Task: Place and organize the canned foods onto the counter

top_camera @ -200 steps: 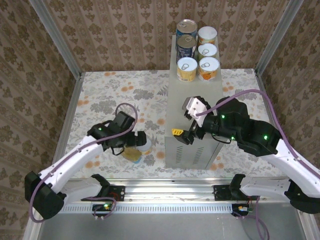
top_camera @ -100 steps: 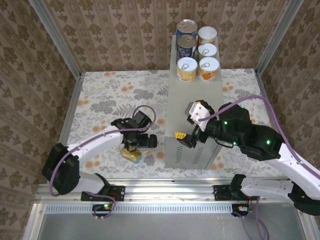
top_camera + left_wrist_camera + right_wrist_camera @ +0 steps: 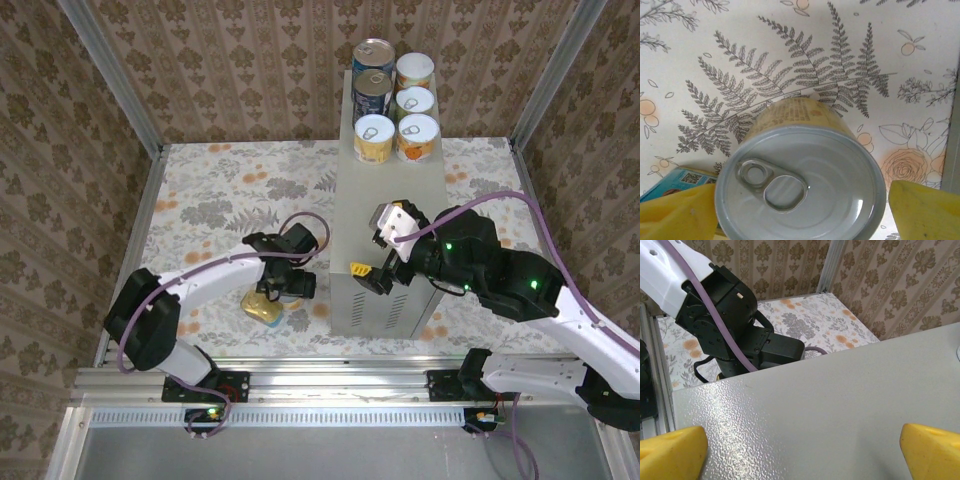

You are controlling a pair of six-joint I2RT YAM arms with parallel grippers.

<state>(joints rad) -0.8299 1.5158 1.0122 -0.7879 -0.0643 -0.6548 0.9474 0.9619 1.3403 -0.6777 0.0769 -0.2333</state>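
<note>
A short yellow can (image 3: pixel 800 185) with a white pull-tab lid stands upright on the floral floor. My left gripper (image 3: pixel 800 210) straddles it, yellow fingertips (image 3: pixel 677 215) close on both sides, a thin gap showing at the right one. From above, the left gripper (image 3: pixel 283 282) hides part of this can. A flat yellow-blue tin (image 3: pixel 262 308) lies just beside it, its blue end (image 3: pixel 667 184) at the left fingertip. Several cans (image 3: pixel 396 100) stand in two rows at the far end of the counter (image 3: pixel 390 200). My right gripper (image 3: pixel 366 274) hovers open and empty over the counter's near end (image 3: pixel 801 455).
The counter's left wall (image 3: pixel 954 145) rises close to the right of the can on the floor. Metal frame posts (image 3: pixel 110 75) and patterned walls enclose the floral floor (image 3: pixel 220 190). The near half of the counter top (image 3: pixel 840 405) is bare.
My left gripper swung right and came down over the floor can, and its fingers have drawn in around it. The right gripper shifted slightly and has stayed open.
</note>
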